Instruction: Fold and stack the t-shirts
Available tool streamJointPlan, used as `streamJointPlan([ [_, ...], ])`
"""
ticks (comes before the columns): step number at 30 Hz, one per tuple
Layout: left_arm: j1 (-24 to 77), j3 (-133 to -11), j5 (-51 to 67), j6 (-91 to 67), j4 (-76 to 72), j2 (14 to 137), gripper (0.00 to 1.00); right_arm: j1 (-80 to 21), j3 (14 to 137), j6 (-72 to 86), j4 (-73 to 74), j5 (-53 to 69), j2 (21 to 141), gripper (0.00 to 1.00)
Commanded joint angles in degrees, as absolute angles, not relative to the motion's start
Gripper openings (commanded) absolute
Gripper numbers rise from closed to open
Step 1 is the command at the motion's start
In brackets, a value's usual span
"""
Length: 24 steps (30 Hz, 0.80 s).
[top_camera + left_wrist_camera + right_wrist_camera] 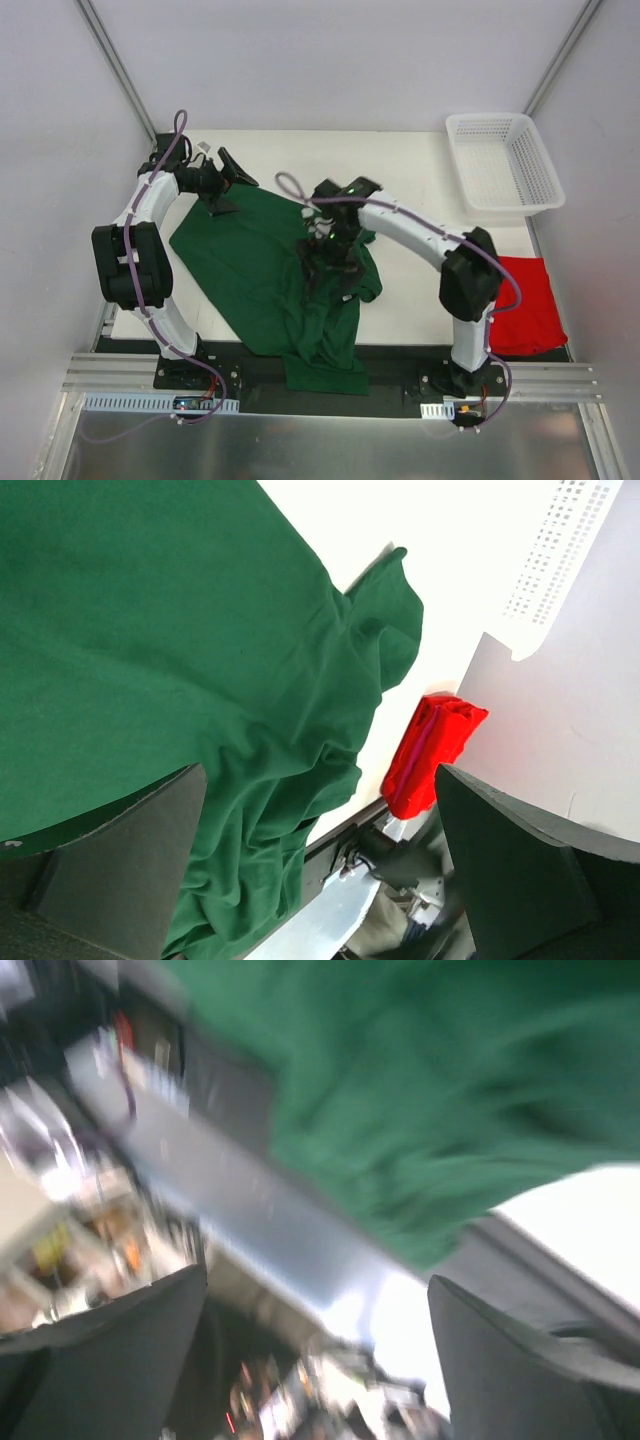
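Right gripper (327,262) and left gripper (228,188) both wide, empty; I'd worry the green t-shirt (250,262) overhanging near table (420,180) edge slides off.

- White perforated basket (512,206), standing at the far right corner of the counter (400,165).
- Aluminium rail (110,372) running along the near edge.
- Grey metal sheet (320,440) below the rail.
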<state>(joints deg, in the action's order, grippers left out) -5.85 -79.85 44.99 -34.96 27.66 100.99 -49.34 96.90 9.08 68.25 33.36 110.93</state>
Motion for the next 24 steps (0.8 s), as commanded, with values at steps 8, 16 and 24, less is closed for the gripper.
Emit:
streamJointPlan([
  [8, -5.8, -73.48, 47.46, -33.84, 27.33, 93.35, 0.99, -30.06, 91.76, 19.25, 59.08, 7.47, 112.67, 0.96],
  [16, -5.63, -69.26, 47.99, -33.4, 27.33, 89.74, 0.99, -26.37, 98.78, 21.0, 52.3, 4.23, 119.44, 0.96],
  [24, -5.45, -67.33, 48.34, -33.49, 27.42, 87.45, 0.99, -23.82, 106.25, 21.88, 51.07, -4.83, 121.99, 0.96],
])
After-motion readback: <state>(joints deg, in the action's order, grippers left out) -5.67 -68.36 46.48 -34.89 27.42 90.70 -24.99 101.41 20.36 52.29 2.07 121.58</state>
